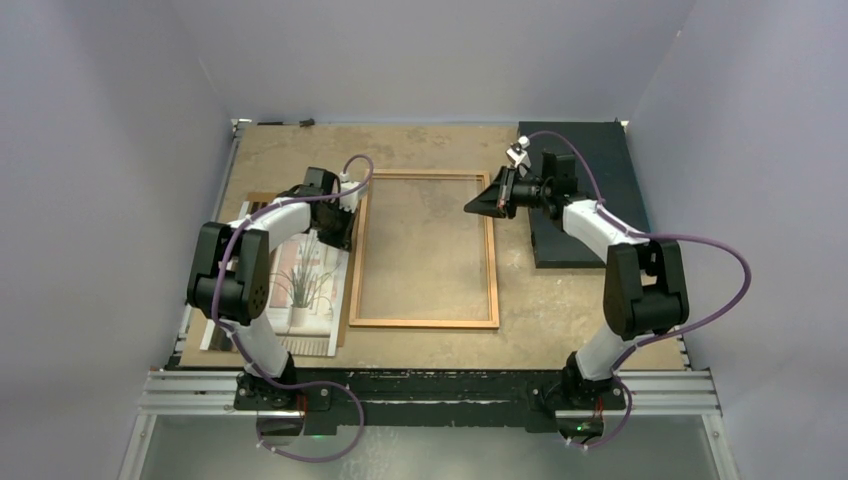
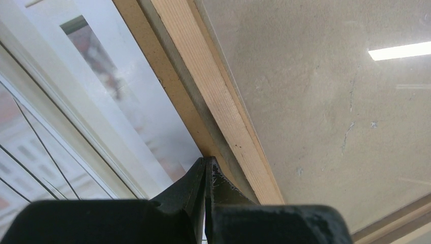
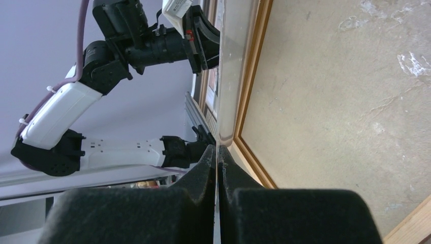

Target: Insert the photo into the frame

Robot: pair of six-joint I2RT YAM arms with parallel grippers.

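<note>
Your photo [image 1: 303,300] lay flat on the left side of the worktop [image 1: 430,145], print side up, with the potted plant and pale curtain stripes showing. It sat on a plain brown backing board [image 2: 170,84], whose edge showed as a narrow strip along the photo's right side. Much of the photo's upper half was hidden under the left arm in the overhead view.

Just beside that board lay the frame [image 1: 424,322], flat in the middle of the worktop and with nothing in it but a clear sheet slanting up to your right gripper. The mottled surface showed through its glass inside the thin orange-brown wooden edges. Its left rail ran right along the board's edge.

Your left gripper [image 2: 206,170] had its jaws pressed together with nothing between them. Their tips were down at the seam where the photo's right edge met the backing board.

Your right gripper [image 3: 217,152] also had its jaws together. It was turned sideways and pointed left, near the far end of the frame's right rail. Its tips were well above the worktop, at the edge of the clear sheet.

Behind the right arm, a dark slab [image 1: 590,160] lay in the far right corner of the worktop, well apart from the photo.
</note>
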